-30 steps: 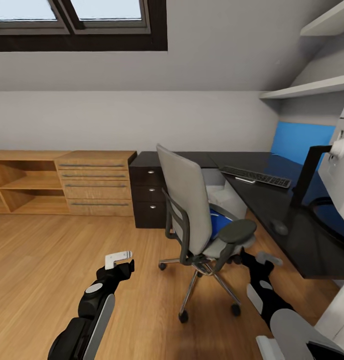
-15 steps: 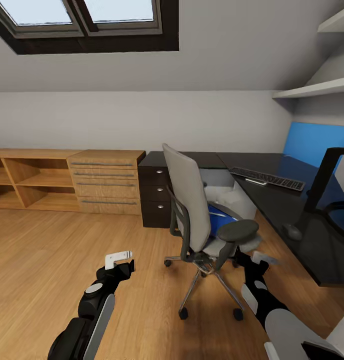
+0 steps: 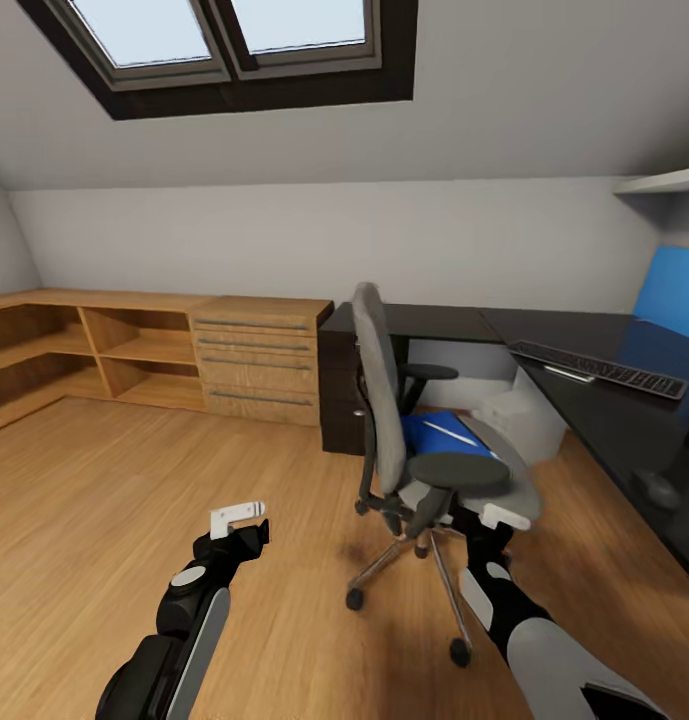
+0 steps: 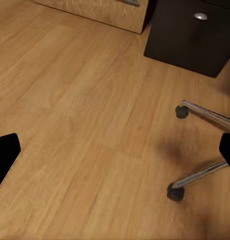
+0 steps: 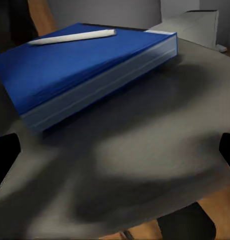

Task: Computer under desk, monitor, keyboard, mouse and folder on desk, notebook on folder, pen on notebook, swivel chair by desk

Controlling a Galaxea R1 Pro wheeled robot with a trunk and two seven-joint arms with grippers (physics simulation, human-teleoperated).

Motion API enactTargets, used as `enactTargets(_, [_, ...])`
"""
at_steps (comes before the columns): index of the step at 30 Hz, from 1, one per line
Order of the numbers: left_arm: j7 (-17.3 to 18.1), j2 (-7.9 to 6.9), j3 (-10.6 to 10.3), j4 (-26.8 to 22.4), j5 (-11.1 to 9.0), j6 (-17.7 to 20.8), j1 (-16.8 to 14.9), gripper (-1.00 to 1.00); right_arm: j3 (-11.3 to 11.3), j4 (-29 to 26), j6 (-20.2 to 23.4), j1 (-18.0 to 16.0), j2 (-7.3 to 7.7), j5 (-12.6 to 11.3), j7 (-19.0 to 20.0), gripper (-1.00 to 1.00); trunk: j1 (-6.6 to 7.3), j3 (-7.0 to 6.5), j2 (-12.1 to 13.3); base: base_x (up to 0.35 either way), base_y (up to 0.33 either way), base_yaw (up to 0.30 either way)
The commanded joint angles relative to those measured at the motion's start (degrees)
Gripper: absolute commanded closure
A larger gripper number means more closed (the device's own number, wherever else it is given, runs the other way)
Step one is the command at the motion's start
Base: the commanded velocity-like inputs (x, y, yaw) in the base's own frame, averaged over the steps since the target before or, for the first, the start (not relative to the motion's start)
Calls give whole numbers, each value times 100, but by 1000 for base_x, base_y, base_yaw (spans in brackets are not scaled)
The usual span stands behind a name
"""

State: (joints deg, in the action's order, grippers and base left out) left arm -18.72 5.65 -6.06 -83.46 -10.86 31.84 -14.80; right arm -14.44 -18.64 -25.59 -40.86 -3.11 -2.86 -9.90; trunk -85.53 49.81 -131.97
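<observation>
The swivel chair [image 3: 384, 400] stands in front of the black desk [image 3: 594, 410], its grey back seen edge-on. On its seat [image 5: 145, 150] lies the blue folder [image 3: 439, 437] [image 5: 89, 65] with the white pen [image 3: 450, 432] [image 5: 72, 36] on top. My right gripper [image 3: 496, 517] [image 5: 115, 155] is open at the seat's front edge, a short way from the folder. Over the floor left of the chair, my left gripper [image 3: 236, 520] [image 4: 115, 155] is open and empty. The keyboard [image 3: 599, 368] and mouse [image 3: 656, 488] rest on the desk. The white computer [image 3: 514, 418] [image 5: 195, 25] sits under it.
A light wooden drawer cabinet [image 3: 256, 360] and open shelves [image 3: 94, 350] line the far wall. Black desk drawers [image 3: 339, 395] [image 4: 195, 30] stand behind the chair. The chair's chrome legs and wheels [image 4: 195, 175] spread over the wood floor. A blue wall panel [image 3: 674, 300] backs the desk.
The whole view has swung left, so the monitor has slid out at the right. The chair now shows edge-on, with the folder and pen more exposed. The left arm keeps its pose; the right has moved a little left.
</observation>
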Motion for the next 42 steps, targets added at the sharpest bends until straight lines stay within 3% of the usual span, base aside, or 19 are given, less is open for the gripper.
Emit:
enactTargets(1, [-53, -1, -9, -4, -60, 15, -5, -100, 27, 11, -12, -2, -22, -13, 5, -100, 1, 5, -2, 0, 0, 278])
enactTargets(5, [-53, -3, -9, -4, -64, 15, -5, -100, 30, 30, -8, -1, -101, -13, 5, -100, 1, 5, -2, 0, 0, 278])
enactTargets(16, [-53, -3, -9, -4, -65, 15, -5, -100, 29, 34, -8, -2, -103, -14, 19, -100, 1, 5, -2, 0, 0, 174])
enactTargets(42, [-51, 0, -9, -7, -65, 10, -5, -100, 13, 35, -16, -1, -75, -43, 23, -100, 1, 5, -2, 0, 0, -242])
